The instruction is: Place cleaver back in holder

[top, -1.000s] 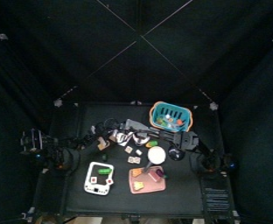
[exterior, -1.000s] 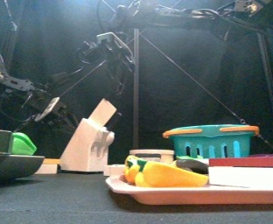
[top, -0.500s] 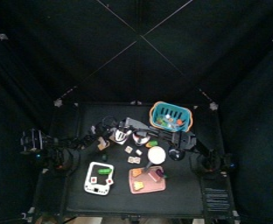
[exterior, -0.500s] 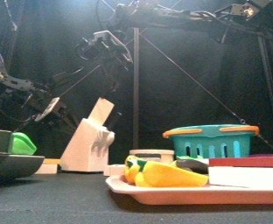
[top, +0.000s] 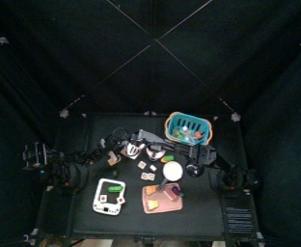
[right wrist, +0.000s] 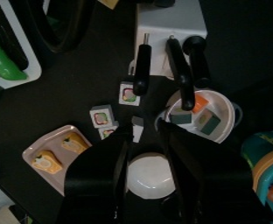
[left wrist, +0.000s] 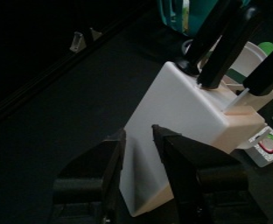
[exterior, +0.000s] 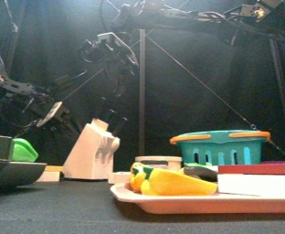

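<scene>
The long black cleaver handle now sits lower in the white wooden knife block (exterior: 91,150). Our right gripper (right wrist: 154,140) has let go, jaws wide; our left gripper (left wrist: 136,140) braces the block, jaws wide.

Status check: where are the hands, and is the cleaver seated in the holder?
Right hand open above the holder. Cleaver sunk into its slot, handle showing. Left hand open beside the holder, holding nothing. Nothing in the way.
</scene>
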Controlling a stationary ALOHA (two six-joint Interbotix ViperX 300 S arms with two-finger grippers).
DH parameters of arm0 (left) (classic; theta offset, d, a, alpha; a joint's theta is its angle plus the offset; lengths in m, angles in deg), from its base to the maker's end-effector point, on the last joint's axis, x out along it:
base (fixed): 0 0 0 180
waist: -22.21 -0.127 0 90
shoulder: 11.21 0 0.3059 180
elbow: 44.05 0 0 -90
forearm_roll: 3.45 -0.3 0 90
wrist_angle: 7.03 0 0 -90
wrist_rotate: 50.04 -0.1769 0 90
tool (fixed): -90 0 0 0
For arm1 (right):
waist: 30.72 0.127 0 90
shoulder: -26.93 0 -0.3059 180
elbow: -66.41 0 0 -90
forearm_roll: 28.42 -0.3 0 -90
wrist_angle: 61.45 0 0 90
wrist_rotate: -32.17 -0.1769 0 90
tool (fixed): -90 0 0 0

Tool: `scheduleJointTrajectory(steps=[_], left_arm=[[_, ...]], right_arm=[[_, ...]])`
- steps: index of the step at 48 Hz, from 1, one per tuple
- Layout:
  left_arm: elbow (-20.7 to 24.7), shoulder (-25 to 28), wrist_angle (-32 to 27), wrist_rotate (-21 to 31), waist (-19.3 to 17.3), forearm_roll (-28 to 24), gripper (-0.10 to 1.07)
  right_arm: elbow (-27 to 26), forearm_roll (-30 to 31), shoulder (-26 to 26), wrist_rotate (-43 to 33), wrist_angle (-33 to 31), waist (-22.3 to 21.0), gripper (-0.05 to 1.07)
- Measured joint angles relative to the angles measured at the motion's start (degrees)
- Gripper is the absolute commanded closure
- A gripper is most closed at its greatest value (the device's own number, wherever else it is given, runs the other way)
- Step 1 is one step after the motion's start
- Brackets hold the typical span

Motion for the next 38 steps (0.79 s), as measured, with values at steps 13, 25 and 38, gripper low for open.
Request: scheduleJointTrajectory(steps=[13,25,38], left_arm=[[-0.35,-1.49,-0.35,-0.18,0.00,0.09,0.24],[-3.08,-9.32,-0.44,-0.35,2.02,0.00,0.24],[-7.12,-17.75,-0.44,-0.35,3.69,-0.18,0.24]], right_arm=[[0.00,0.88,0.09,0.00,-0.88,0.44,0.32],[-0.09,2.81,0.09,-0.35,-2.11,2.37,0.32],[0.00,5.36,2.20,-0.70,-3.08,4.48,0.32]])
